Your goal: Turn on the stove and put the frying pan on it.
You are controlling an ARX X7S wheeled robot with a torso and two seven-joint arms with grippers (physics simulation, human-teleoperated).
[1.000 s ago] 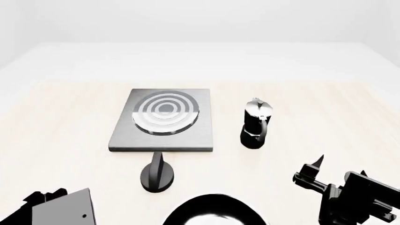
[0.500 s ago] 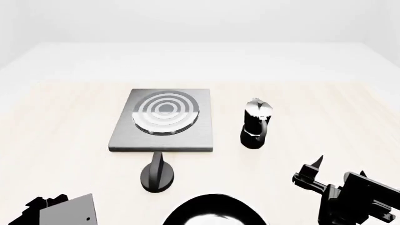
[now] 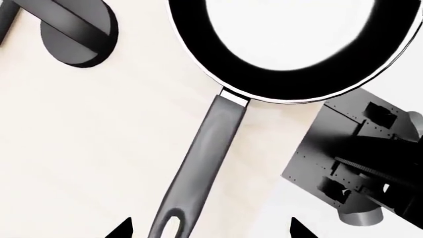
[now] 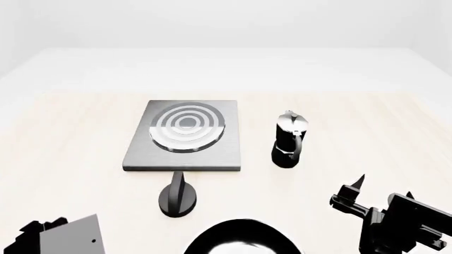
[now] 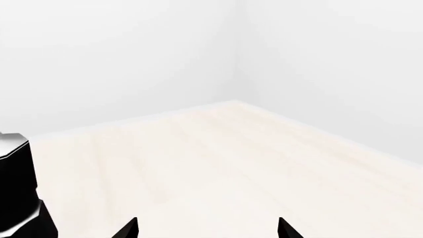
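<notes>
No writing, brand or label can be read on anything here.

One pale wooden table (image 4: pixel 71 143) with a faint lengthwise grain carries everything, and the stove serves as the landmark on it. There is one stove (image 4: pixel 185 135): a flat square slab of brushed grey metal with a round burner of bright concentric rings set toward its far half. One frying pan (image 3: pixel 300 47) lies on the table on the robot's side of the stove, well apart from it and not on the burner; it is round, black outside, pale and glossy inside, edged by a thin bright rim, with one long dull black handle (image 3: pixel 198 163) ending in a slotted hanging hole. In the head view only the far arc of the pan shows at the lower edge.

One moka pot (image 4: pixel 289 139) stands upright to the right of the stove, near but apart, black and faceted below with a shiny silver top. One knob (image 4: pixel 177 194), a small black round disc with a raised ridge across it, sits just in front of the stove's near edge, between stove and pan.

Two grippers: the left gripper (image 3: pixel 208 229) hangs above the handle's end, its two black tips spread wide on either side and touching nothing. The right gripper (image 5: pixel 206 227) has its two tips likewise spread over bare table, right of the moka pot.
</notes>
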